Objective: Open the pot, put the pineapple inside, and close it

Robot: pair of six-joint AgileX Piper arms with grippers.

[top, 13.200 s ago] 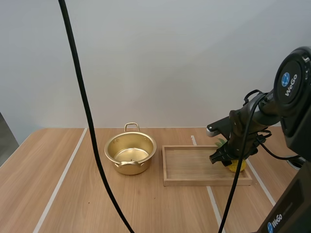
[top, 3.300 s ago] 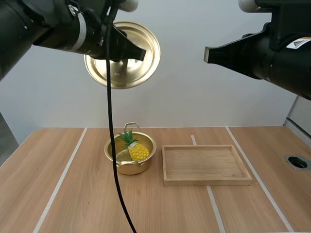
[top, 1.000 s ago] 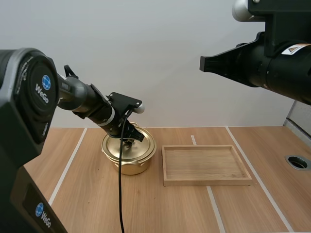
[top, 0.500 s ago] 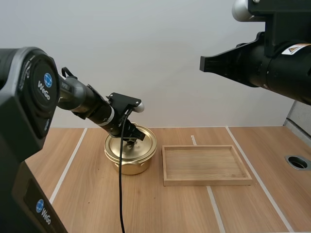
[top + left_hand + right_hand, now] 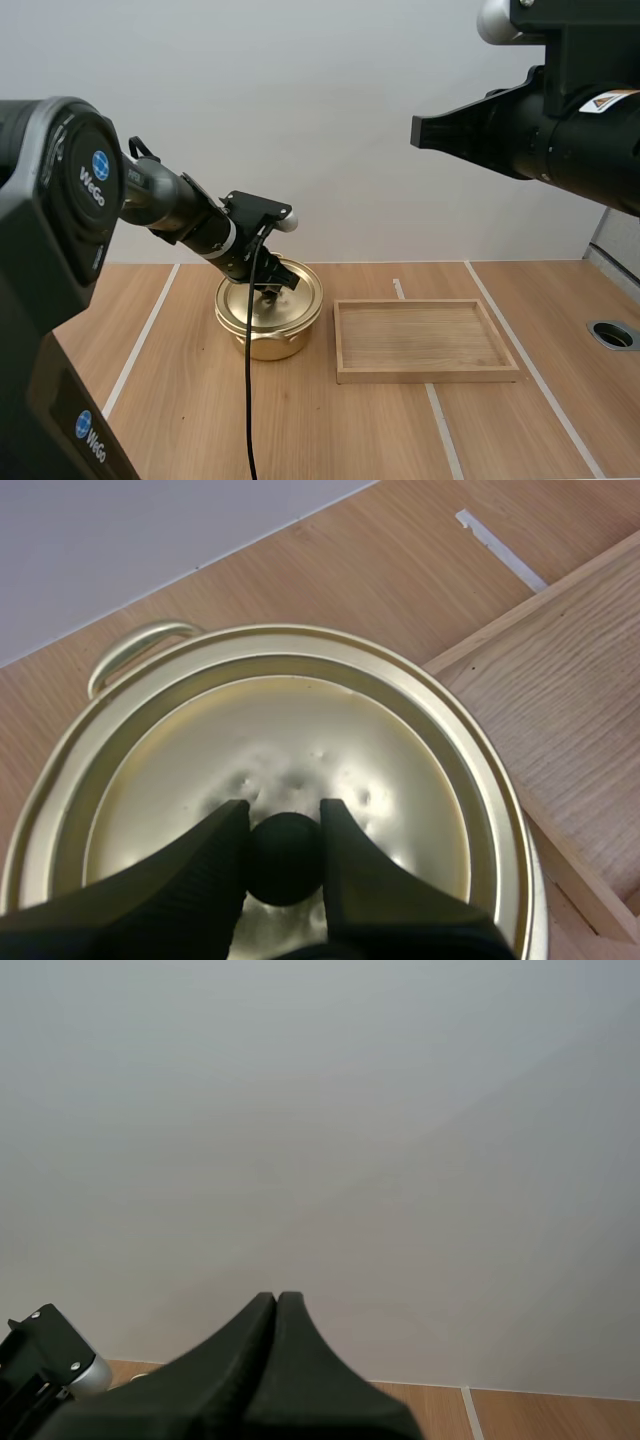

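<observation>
Wood table [image 5: 300,430], centre-left of high view: lid [image 5: 400,750] now seated on pot [image 5: 262,340], was up in the air seconds ago
Pineapple judged shut inside, task all but done; left gripper [image 5: 283,825] still pinching knob [image 5: 285,865], right gripper [image 5: 277,1305] closed on nothing; "WeGo" readable on left arm joint [image 5: 60,170]

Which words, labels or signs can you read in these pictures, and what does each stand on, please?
"WeGo": on the left arm's round joint housing.
"WeGo": also lower on the left arm, near its base.
A label with an orange triangle on the right arm: too small to read.
The pot, lid and tray bear no text.
</observation>
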